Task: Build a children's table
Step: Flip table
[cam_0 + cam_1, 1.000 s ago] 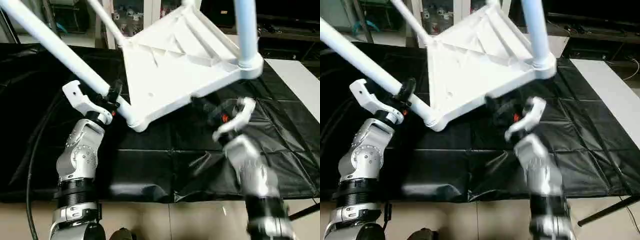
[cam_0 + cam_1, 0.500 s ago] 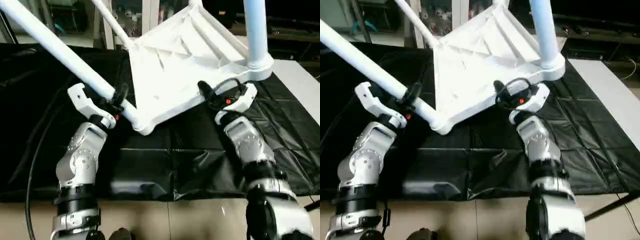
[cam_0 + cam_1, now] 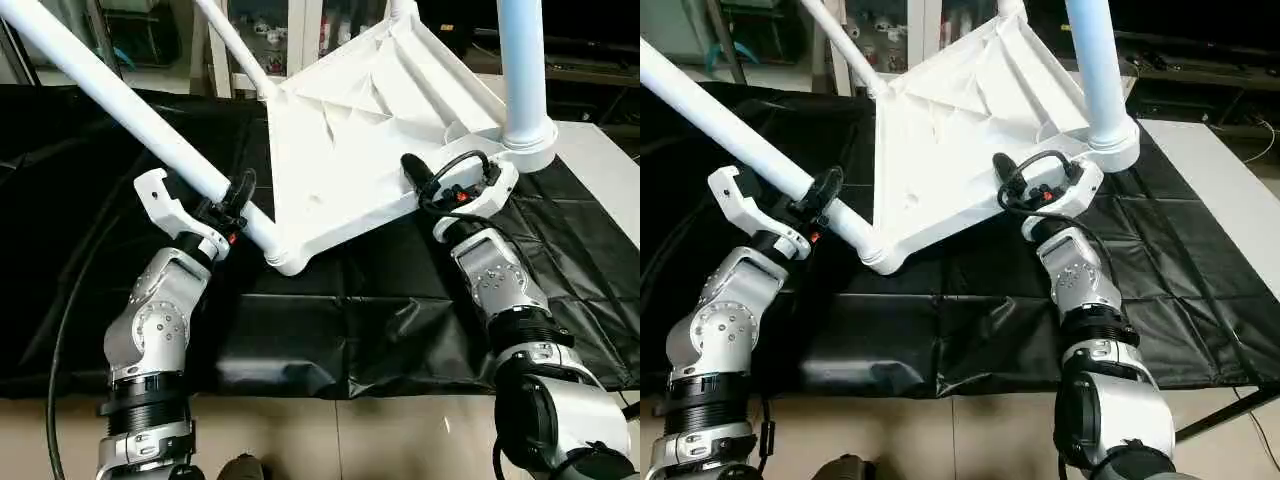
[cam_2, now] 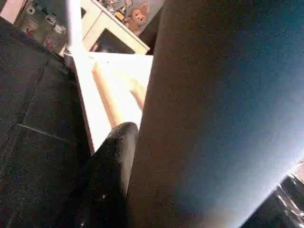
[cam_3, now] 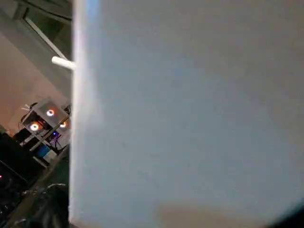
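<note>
Forearms nearest, both reaching up and forward over the black-draped worktable (image 3: 330, 330). My left gripper (image 3: 232, 205) is pinching the near-left leg (image 3: 120, 100) just above its corner socket; fingers wrap the tube, so that arm carries the children's table (image 3: 370, 130) tilted on its side, ribbed underside facing me, lowest corner just above or on the cloth, can't tell which. Holding near the socket keeps leverage short and the leg seated, I judge.

My right gripper (image 3: 420, 180) sits at the tabletop's lower edge, just beside the near-right leg (image 3: 522, 70) socket. Fingers look spread around the edge, but I cannot tell whether they are clamped on it. Probably there to steady the top for a turn upright.

Farther off, a third leg (image 3: 232, 45) runs up and back from the far corner. Flat white board (image 3: 600, 170) lies at the right of the cloth.

Left wrist view adds one black fingertip (image 4: 114, 156) tight against the leg, tabletop rim beyond. Right wrist view gives white plastic close up and background shelving, no fingers.
</note>
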`<state>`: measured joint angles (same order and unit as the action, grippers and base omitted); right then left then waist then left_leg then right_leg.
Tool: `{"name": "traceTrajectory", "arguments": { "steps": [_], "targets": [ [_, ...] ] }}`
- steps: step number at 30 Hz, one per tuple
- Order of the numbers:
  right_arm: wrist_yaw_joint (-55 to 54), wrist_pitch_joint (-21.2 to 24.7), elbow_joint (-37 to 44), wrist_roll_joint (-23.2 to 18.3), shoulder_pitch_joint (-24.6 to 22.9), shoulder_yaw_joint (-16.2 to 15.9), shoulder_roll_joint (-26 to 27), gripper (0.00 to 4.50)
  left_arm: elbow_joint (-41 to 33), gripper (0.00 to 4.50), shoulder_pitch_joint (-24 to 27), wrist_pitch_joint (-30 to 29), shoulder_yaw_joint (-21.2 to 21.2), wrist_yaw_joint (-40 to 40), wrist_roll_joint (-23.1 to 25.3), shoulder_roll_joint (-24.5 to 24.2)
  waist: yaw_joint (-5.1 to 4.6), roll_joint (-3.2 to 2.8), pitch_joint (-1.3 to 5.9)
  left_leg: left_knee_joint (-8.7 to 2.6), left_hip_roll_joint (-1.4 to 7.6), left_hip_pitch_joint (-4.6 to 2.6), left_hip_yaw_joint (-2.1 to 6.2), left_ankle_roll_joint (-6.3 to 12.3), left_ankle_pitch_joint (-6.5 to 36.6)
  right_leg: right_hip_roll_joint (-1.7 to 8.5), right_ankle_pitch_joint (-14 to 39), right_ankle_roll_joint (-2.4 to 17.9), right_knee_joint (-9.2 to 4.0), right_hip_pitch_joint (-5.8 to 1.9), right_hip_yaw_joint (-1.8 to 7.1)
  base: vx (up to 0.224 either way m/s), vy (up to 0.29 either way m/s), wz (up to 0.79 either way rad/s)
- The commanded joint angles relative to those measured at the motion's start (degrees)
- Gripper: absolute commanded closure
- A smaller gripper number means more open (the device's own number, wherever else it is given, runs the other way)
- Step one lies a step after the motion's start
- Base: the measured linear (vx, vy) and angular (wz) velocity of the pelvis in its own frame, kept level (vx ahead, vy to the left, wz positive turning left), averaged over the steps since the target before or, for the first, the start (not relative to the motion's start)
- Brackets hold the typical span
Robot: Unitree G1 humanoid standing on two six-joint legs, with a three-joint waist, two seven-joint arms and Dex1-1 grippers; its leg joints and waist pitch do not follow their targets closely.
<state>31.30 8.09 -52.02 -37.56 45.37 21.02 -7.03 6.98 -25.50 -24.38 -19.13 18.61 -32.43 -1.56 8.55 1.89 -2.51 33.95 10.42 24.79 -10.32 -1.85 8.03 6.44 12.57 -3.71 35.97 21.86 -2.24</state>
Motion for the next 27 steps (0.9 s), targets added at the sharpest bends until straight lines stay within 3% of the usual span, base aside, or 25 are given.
{"name": "traceTrajectory", "arguments": {
  "steps": [1,11,16,22,23,27],
  "targets": [
    [0.07,-0.65,-0.79,0.42,1.31,0.88,-0.71,1.1,-2.38,2.46,-0.53,-0.31,1.05,2.1,-4.32,1.67,-0.23,-0.18,4.48,-3.88,2.18,-3.03,0.29,-1.35,9.03,1.39,-5.79,12.76,-2.99,-1.7,0.7,0.0,0.0,0.0],
    [-5.61,2.15,-5.03,2.79,2.55,0.87,-2.09,1.92,-3.27,2.46,0.48,3.04,2.25,3.09,-1.5,1.22,-0.54,-0.08,4.49,-3.92,2.22,-3.06,0.2,-1.96,9.91,1.48,-4.69,12.56,-3.04,-1.63,0.73,0.0,0.0,0.0],
    [-6.06,2.41,-4.83,2.51,3.12,1.67,-2.41,2.12,-3.48,2.46,0.61,4.86,2.84,2.43,-0.16,0.82,-0.54,0.04,4.53,-3.79,2.2,-3.0,0.1,-1.34,8.69,1.4,-5.93,12.59,-2.92,-1.6,0.73,0.0,0.0,0.0],
    [-8.9,3.79,-3.83,3.06,4.3,1.91,-2.78,2.19,-2.52,2.46,0.97,9.47,2.73,-1.14,4.65,-0.08,-0.61,0.14,4.51,-3.79,2.31,-3.04,0.02,-1.55,9.07,1.46,-4.98,12.12,-2.99,-1.56,0.74,0.0,0.0,0.0],
    [-9.35,3.97,-3.29,3.22,4.33,1.76,-2.82,2.22,-2.49,2.12,1.11,9.89,2.55,-1.26,4.84,-0.25,-0.58,0.16,4.52,-3.8,2.29,-2.94,0.01,-1.47,8.59,1.42,-5.4,12.05,-2.95,-1.6,0.71,0.0,0.0,0.0],
    [-12.32,1.85,-1.2,5.28,4.57,1.13,-3.28,2.24,-3.2,1.77,1.59,11.27,1.17,-1.92,4.77,-1.12,-0.45,0.43,4.61,-3.51,2.25,-2.93,-0.24,-0.88,7.02,1.4,-6.94,12.25,-2.79,-1.52,0.72,0.0,0.0,0.0]
  ]
}}
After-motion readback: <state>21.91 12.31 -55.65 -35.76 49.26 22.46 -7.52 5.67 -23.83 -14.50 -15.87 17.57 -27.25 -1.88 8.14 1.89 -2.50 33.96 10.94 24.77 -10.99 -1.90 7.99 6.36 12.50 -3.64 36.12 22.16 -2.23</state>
